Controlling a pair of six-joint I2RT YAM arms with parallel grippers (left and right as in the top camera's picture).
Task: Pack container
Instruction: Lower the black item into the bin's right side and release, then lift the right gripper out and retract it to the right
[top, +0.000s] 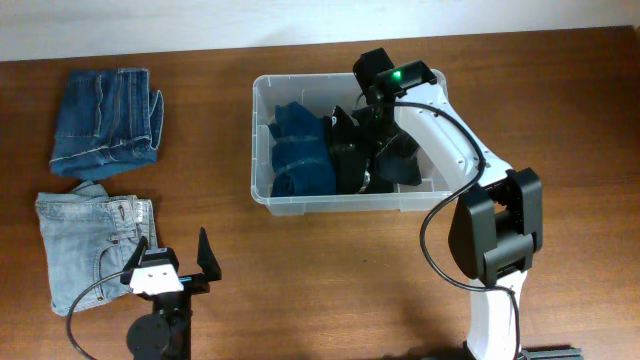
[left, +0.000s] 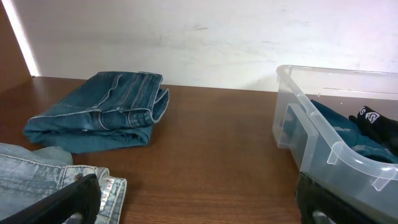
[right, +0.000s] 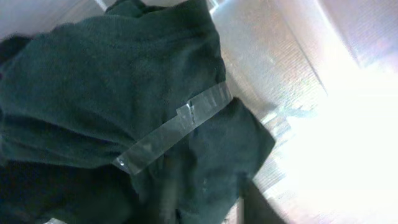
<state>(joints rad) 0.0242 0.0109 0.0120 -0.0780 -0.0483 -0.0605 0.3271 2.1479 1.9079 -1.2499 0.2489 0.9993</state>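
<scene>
The clear container (top: 345, 205) stands at mid-table, holding a folded dark blue garment (top: 298, 150) on its left and a black garment (top: 365, 160) on its right. My right gripper (top: 380, 125) reaches down inside it over the black garment. In the right wrist view its fingers (right: 169, 193) stand a little apart, right against the black garment (right: 112, 74), which carries a strip of clear tape (right: 174, 134). My left gripper (top: 175, 248) hovers wide open near the front left, holding nothing. In the left wrist view the left gripper (left: 196, 208) faces bare table, with the container (left: 348, 155) to its right.
Folded dark blue jeans (top: 105, 120) lie at the back left of the table, seen too in the left wrist view as dark jeans (left: 102, 112). Light blue jeans (top: 90, 245) lie at the front left, beside my left finger, their edge (left: 43, 180) showing.
</scene>
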